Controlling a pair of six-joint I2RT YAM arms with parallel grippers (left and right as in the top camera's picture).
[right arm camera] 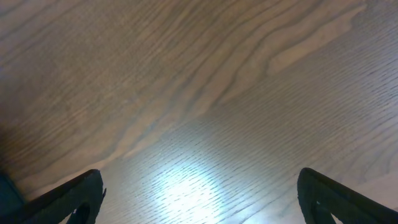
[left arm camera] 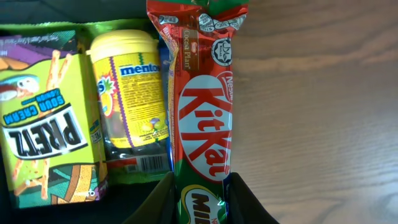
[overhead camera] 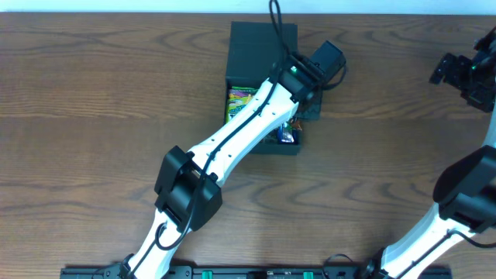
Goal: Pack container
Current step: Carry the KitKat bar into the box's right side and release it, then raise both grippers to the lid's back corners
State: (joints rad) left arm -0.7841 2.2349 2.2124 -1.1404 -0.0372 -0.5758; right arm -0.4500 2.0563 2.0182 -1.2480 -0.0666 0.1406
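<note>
The dark teal-green container (overhead camera: 260,50) stands at the table's back centre, its flap lid open toward the far side. Inside lie a yellow-green Pretz box (left arm camera: 43,124) and a yellow Mentos bottle (left arm camera: 134,93). My left gripper (left arm camera: 200,202) is shut on a red and green KitKat Milo packet (left arm camera: 202,106). It holds the packet over the container's right edge, next to the Mentos bottle. In the overhead view the left gripper (overhead camera: 298,101) covers the container's right side. My right gripper (right arm camera: 199,193) is open and empty above bare wood at the far right (overhead camera: 457,70).
The brown wooden table (overhead camera: 93,116) surrounds the container on all sides. A black cable (overhead camera: 275,23) runs from the left wrist over the container lid. The right arm (overhead camera: 465,186) stands along the right edge.
</note>
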